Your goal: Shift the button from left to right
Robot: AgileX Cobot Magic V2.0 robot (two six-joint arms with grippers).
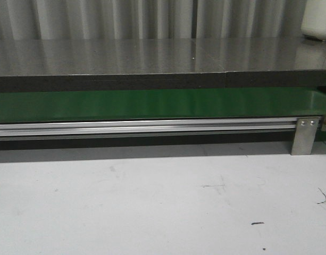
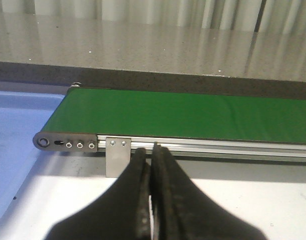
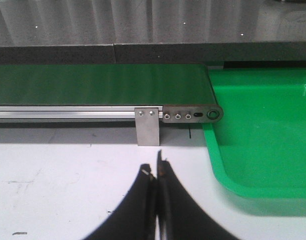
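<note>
Operator, the button is not showing in any view, so you cannot tell its direction, axis or nearer arm. The left gripper (image 2: 152, 165) and right gripper (image 3: 156, 172) are sitting closed, empty, just before the conveyor belt (image 1: 152, 105).

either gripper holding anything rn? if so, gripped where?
Nothing held. The left gripper and the right gripper are both shut on nothing, over the white table near the green conveyor belt. No button in view.
</note>
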